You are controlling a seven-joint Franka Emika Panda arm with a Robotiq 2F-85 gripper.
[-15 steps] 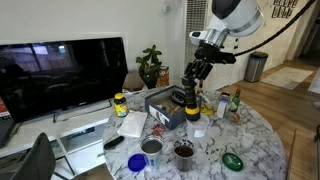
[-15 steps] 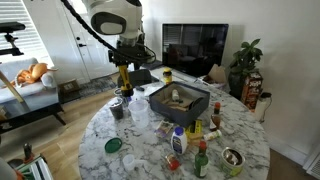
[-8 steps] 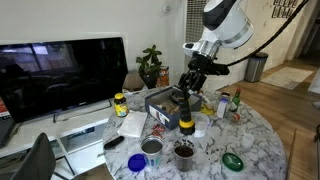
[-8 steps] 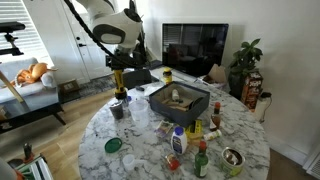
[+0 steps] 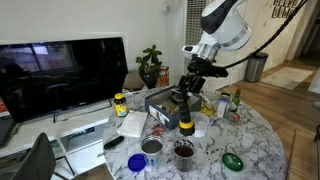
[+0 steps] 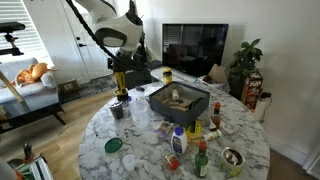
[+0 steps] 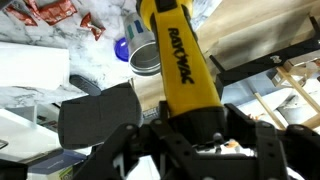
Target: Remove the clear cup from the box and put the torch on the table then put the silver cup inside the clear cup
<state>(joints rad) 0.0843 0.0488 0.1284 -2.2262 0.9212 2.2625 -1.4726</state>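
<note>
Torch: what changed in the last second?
The tool, shut on the yellow torch, carried it down and slightly away from the box toward the table. It is still moving now. Nothing was let go. The torch is still clear of the table. The box and everything else on the table stayed put.

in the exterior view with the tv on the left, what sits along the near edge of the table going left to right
blue round thing → silver cup → dark brown cup → green round thing
</note>
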